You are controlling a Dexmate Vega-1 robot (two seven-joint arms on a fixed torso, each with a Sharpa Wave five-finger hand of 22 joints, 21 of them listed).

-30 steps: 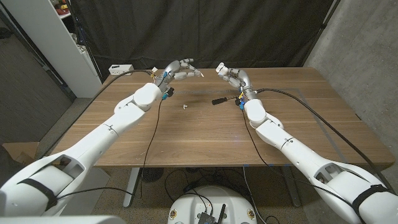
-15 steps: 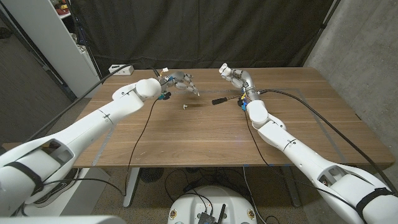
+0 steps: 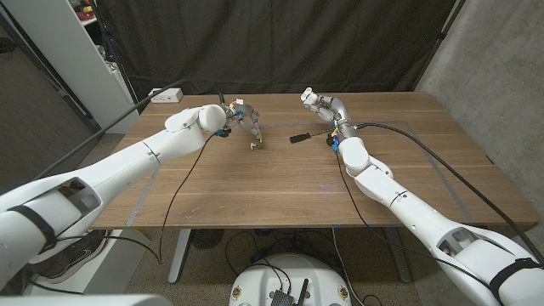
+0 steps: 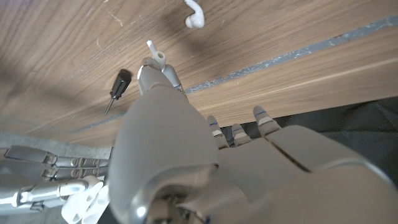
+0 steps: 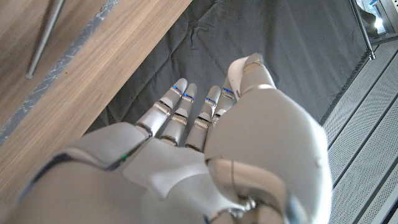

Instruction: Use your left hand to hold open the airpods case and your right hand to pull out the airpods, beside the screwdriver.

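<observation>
left hand (image 3: 246, 121): reaching down over the far middle of the table (image 3: 280, 183), fingers (image 3: 256, 134) pointing at the wood; the left wrist view is showing a fingertip (image 4: 160, 59) carrying a small white piece, so it is pinching something, though i cannot tell whether that is the case.
right hand (image 3: 319, 103): hovering above the far edge of the table, fingers loosely curled and holding the white airpods case.
airpod (image 3: 252, 146): lying loose on the wood just under the left fingertips, also showing white in the left wrist view (image 4: 194, 15).
screwdriver (image 3: 301, 136): lying on the table between the two hands, black handle toward the airpod, well apart from it.
airpods case: held in the right hand.
</observation>
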